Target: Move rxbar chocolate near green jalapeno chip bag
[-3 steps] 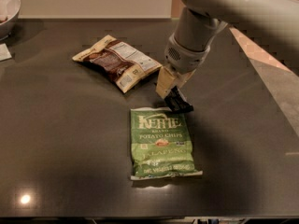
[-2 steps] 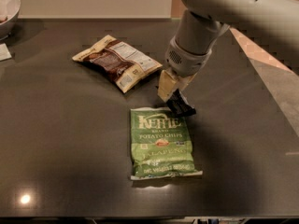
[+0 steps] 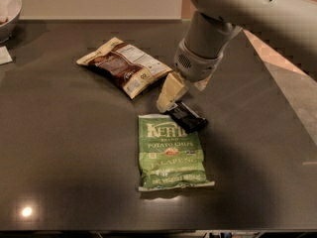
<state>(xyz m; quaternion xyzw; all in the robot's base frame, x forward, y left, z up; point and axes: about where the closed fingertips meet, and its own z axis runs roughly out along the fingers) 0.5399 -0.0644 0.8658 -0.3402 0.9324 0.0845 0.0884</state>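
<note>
The rxbar chocolate [image 3: 187, 117] is a small black bar lying at an angle by the top right corner of the green jalapeno chip bag [image 3: 171, 151], touching or almost touching it. The green bag lies flat on the dark table [image 3: 59, 148], lettering up. My gripper [image 3: 173, 104] points down from the upper right, its tip right at the bar's upper left end. The arm hides the tabletop behind the bar.
A brown-and-cream chip bag [image 3: 124, 66] lies up and left of the gripper. A bowl [image 3: 7, 11] stands at the far left corner with a white scrap [image 3: 4, 56] below it. The table's right edge [image 3: 277, 78] runs diagonally beside the arm.
The gripper has shifted slightly down and left, and opened, letting go of the black bar, which now lies closer to the green bag's top right corner.
</note>
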